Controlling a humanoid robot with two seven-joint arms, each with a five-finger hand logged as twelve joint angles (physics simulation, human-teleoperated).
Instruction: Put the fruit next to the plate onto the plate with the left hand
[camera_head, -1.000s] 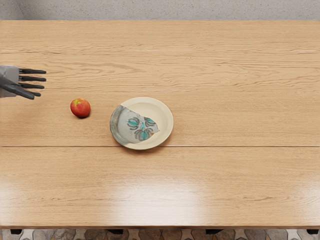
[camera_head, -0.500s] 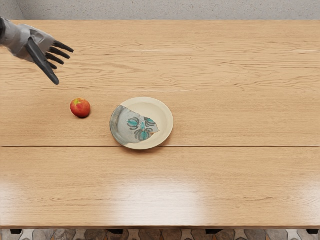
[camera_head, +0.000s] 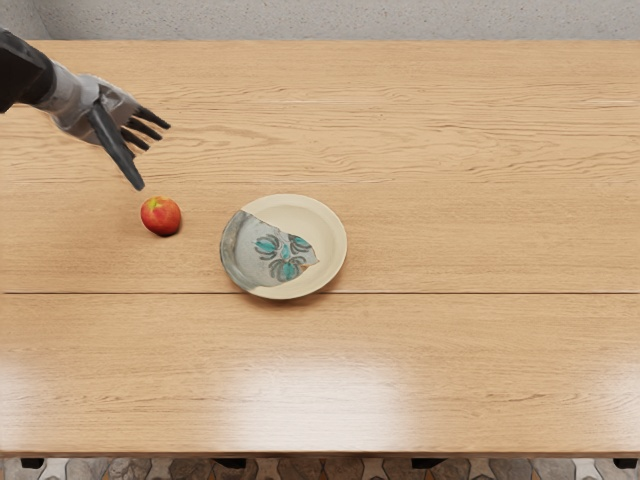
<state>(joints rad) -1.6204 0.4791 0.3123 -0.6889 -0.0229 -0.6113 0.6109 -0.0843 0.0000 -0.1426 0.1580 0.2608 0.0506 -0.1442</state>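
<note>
Spread wide and empty, my left hand (camera_head: 113, 116) hovered apart from the apple (camera_head: 161, 216), which lay at its five o'clock; the plate (camera_head: 326, 224) sat at the apple's three o'clock.

Left hand (camera_head: 112, 112): grey metallic palm shell, slim black fingers (camera_head: 122, 158); forearm grey, darkening to black upward.
</note>
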